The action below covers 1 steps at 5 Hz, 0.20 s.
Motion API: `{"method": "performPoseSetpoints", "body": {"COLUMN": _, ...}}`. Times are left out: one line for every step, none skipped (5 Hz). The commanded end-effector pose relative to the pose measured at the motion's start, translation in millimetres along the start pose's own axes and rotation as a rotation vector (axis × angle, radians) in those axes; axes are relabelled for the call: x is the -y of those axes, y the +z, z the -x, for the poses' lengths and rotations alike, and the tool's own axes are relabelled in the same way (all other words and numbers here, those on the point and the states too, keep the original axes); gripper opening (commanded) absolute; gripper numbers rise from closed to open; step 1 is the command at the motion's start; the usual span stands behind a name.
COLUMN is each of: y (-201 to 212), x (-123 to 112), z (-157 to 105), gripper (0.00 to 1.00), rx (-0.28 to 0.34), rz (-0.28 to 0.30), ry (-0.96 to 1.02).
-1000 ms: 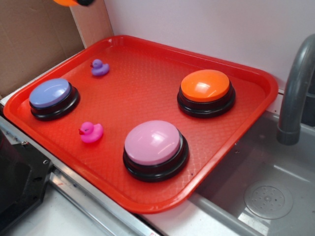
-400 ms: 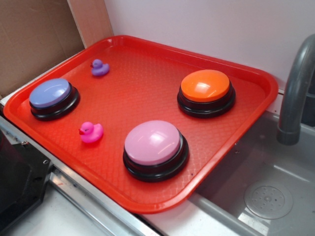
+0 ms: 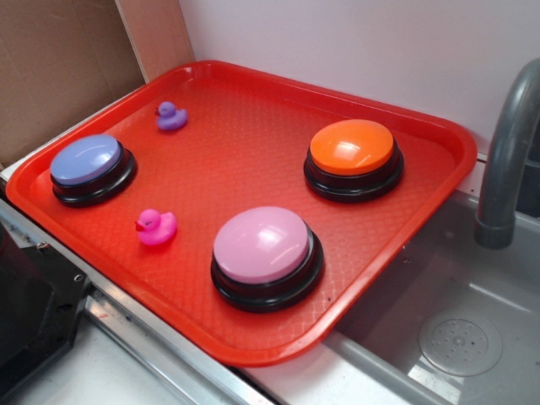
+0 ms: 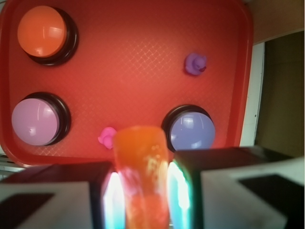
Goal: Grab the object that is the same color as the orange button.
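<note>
Orange toy piece [image 4: 140, 176] is pinched between the gripper [image 4: 141, 191] fingers, high above the red tray [image 4: 128, 57]. Slip risk: narrow contact, smooth plastic.

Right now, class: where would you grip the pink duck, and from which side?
Take the pink duck by its body, from above, closing across the flanks: it sits upright on the tray, head raised at one end. The gripper is shut on the orange piece.
</note>
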<state>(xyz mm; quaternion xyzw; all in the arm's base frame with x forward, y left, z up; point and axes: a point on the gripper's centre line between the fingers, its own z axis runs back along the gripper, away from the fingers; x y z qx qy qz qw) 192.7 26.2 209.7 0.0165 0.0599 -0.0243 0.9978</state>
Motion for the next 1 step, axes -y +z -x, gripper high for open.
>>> {"method": "performPoseSetpoints", "body": {"y": 1.6, "x": 16.8, "z": 1.4, "gripper": 0.00, "rx": 0.026, "rz": -0.024, "ry": -0.006}}
